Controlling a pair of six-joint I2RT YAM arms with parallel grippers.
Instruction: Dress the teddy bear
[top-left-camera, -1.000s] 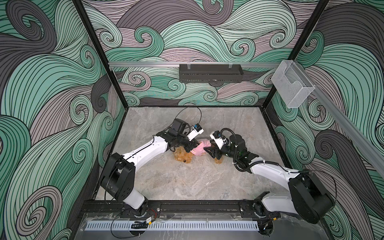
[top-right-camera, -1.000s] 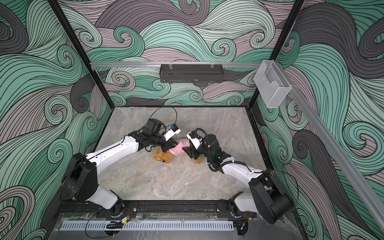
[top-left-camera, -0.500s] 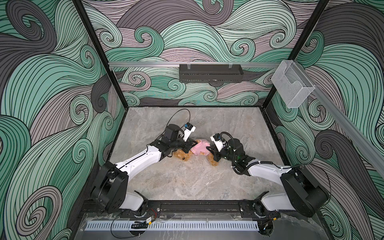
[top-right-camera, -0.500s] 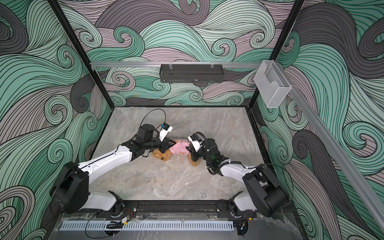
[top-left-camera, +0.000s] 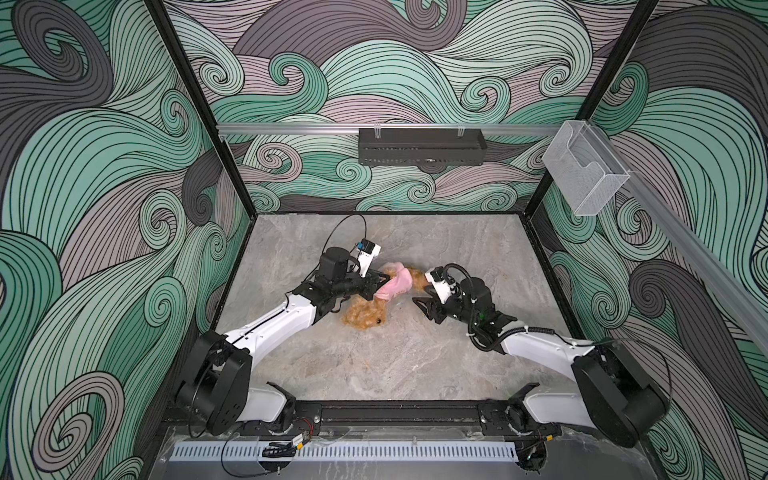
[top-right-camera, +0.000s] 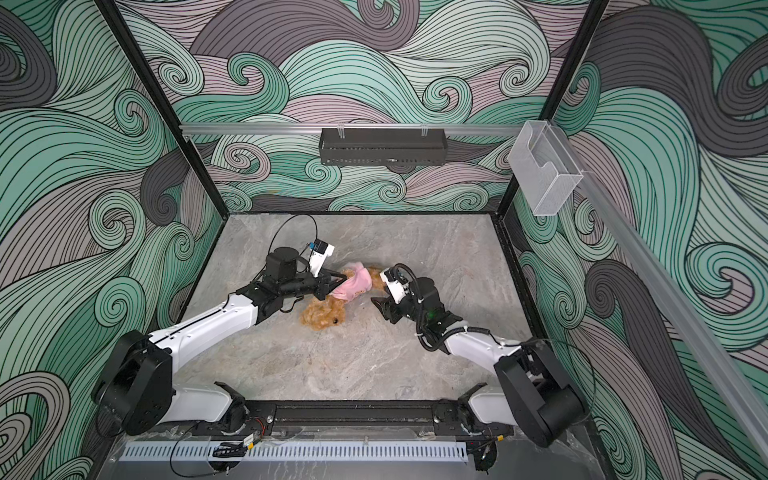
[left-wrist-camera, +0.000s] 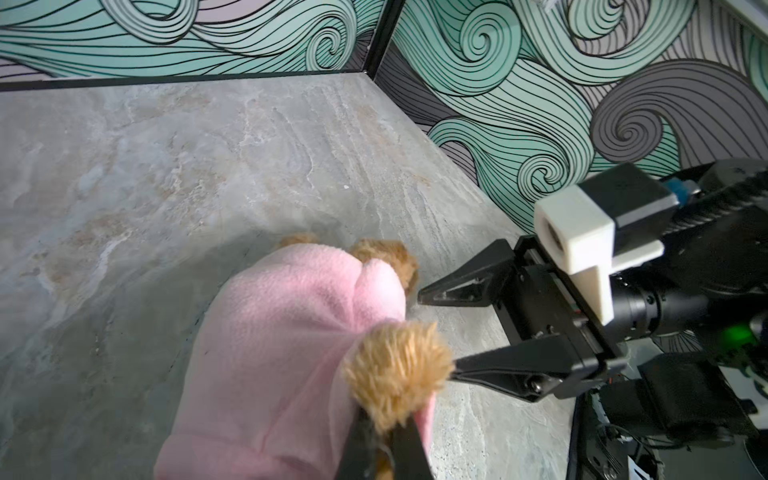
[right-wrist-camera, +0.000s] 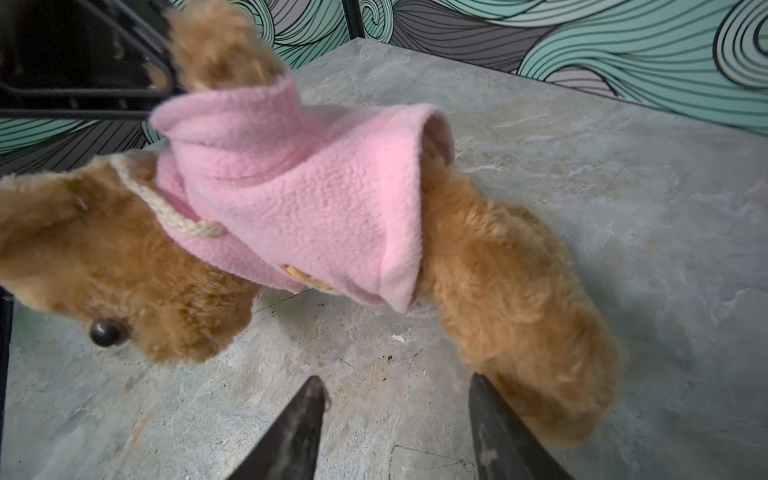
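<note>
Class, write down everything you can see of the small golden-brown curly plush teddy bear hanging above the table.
The small golden-brown curly-furred plush teddy bear hangs above the grey marbled table, head toward the arms' bases. It has a dark bead on its face and a cream cord at the neck. A pink fleece garment covers its torso; the legs are bare. One paw pokes through a sleeve, pinched by the shut left gripper. The open right gripper hovers by a leg.
</note>
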